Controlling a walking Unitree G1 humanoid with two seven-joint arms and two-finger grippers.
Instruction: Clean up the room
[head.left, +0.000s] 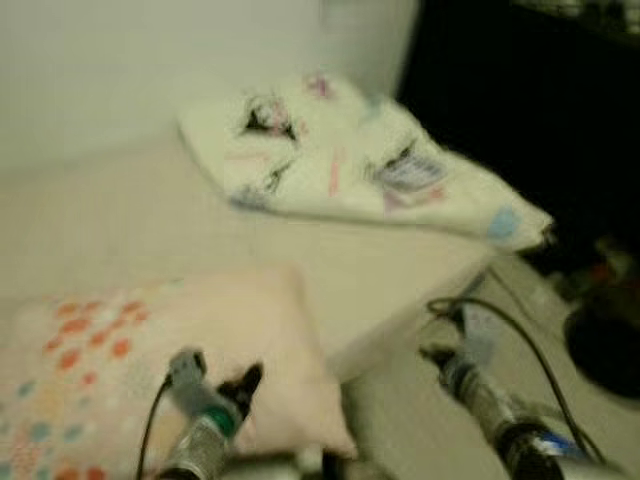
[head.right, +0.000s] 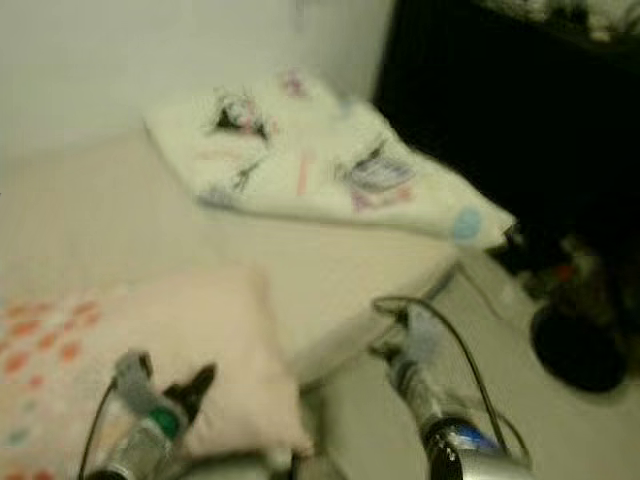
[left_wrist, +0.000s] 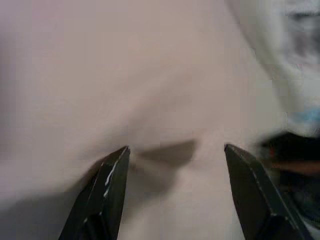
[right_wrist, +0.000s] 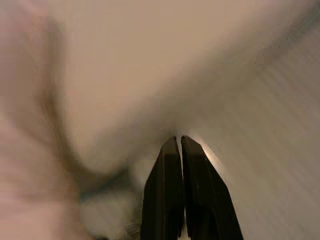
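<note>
Nearest us on the left, our left gripper (head.left: 218, 385) hovers over the near corner of the pillow (head.left: 150, 370), its fingers (left_wrist: 107, 187) spread wide with nothing between them; in the left wrist view the pale fabric lies just ahead of the tips. On the right, our right gripper (head.left: 445, 355) hangs over the floor (head.left: 420, 420) just beside the bed edge, its fingers (right_wrist: 165, 195) pressed together and empty. The pillow, pale with orange and blue dots toward its left side, lies on the near left part of the bed (head.left: 130, 220), one corner reaching the edge. Farther off and to the right, a folded white blanket (head.left: 350, 160) with small prints sits at the far right of the bed, partly overhanging the corner. Beyond it the room is dark, with some blurred clutter (head.left: 600, 330) on the floor at the far right. We judge the tidying to be early: the pillow is not yet gripped, and the floor clutter is untouched.
</note>
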